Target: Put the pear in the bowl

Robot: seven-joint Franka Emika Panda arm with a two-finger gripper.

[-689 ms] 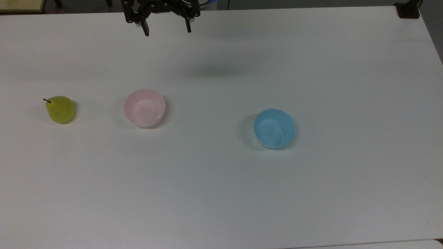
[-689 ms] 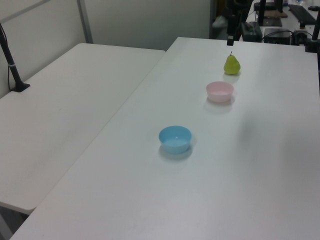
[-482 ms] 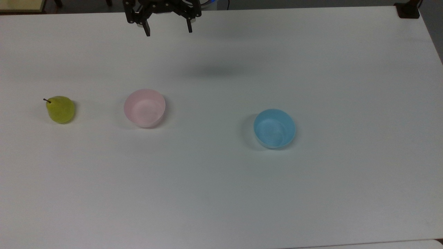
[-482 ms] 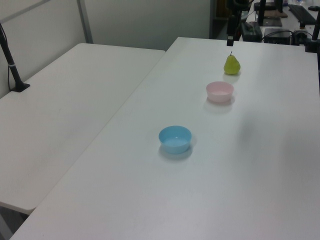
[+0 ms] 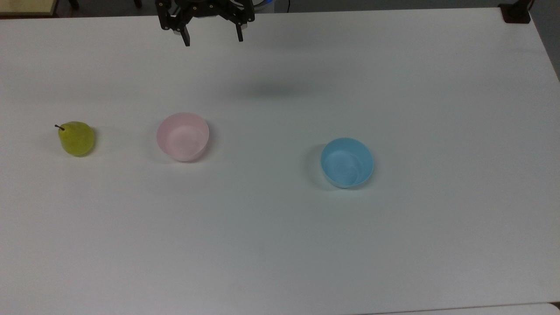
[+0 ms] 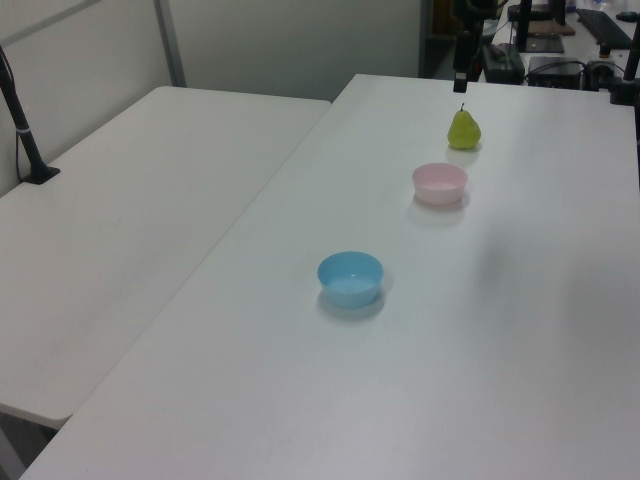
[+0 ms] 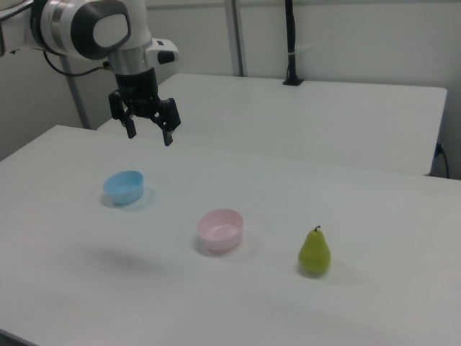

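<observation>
Bright, even, diffuse overhead light on a white table [image 5: 393, 245], with a cool bluish cast in the top view. Soft, faint shadows only: a pale smudge on the tabletop in the top view, below and to the right of the raised gripper [image 5: 212, 38]; a thin shadow beside the pear [image 5: 77, 138] on the top view's right; a soft crescent on the top view's left of the light blue bowl [image 5: 347, 162]; a similar faint ring under the pink bowl [image 7: 220, 230] in the right view. No hard glare, only a mild sheen across the table. Slightly soft and grainy throughout, edges of small objects fuzzy. Darker at the far background in the left view.
</observation>
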